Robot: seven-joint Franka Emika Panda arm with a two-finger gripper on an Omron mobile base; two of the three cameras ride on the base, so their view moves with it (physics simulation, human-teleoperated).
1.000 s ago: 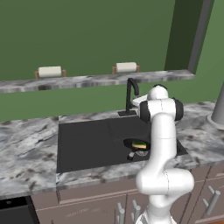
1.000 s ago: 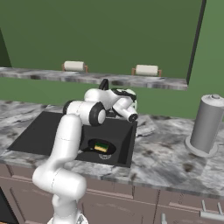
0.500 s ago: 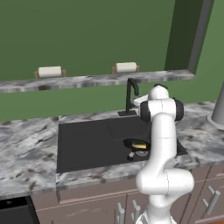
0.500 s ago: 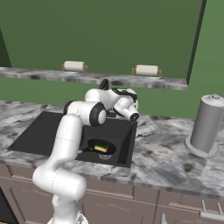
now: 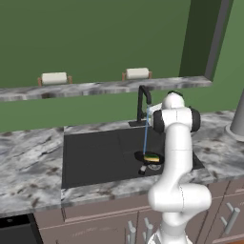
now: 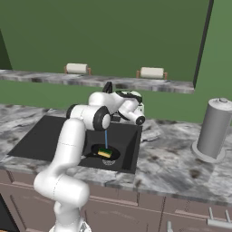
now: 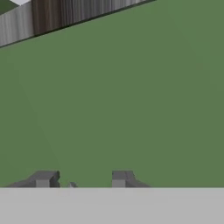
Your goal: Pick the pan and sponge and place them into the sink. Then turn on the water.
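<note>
Water (image 5: 145, 133) has begun to run since the earlier frame: a thin light-blue stream now drops from the spout of the black faucet (image 5: 142, 102), where a second ago there was none. Arm, pan and sponge lie almost as they did.

The jaws (image 7: 81, 180) stand a little apart with nothing between them, their two dark tips facing a plain green wall (image 7: 131, 100), with a grey marbled ledge (image 7: 65, 15) across the upper corner of the hand view. In the right base view the hand (image 6: 132, 108) sits up at the faucet, above the back edge of the sink (image 6: 45, 133).

Below the jaws, the stream lands on the yellow sponge (image 5: 151, 157), which lies in the small black pan (image 6: 97, 148) on the floor of the sink, at the end nearest the arm. Well off to the right of the jaws, a grey canister (image 6: 213, 131) stands on the marbled table (image 6: 176, 158). Two paper rolls (image 5: 54, 78) rest on the ledge behind.
</note>
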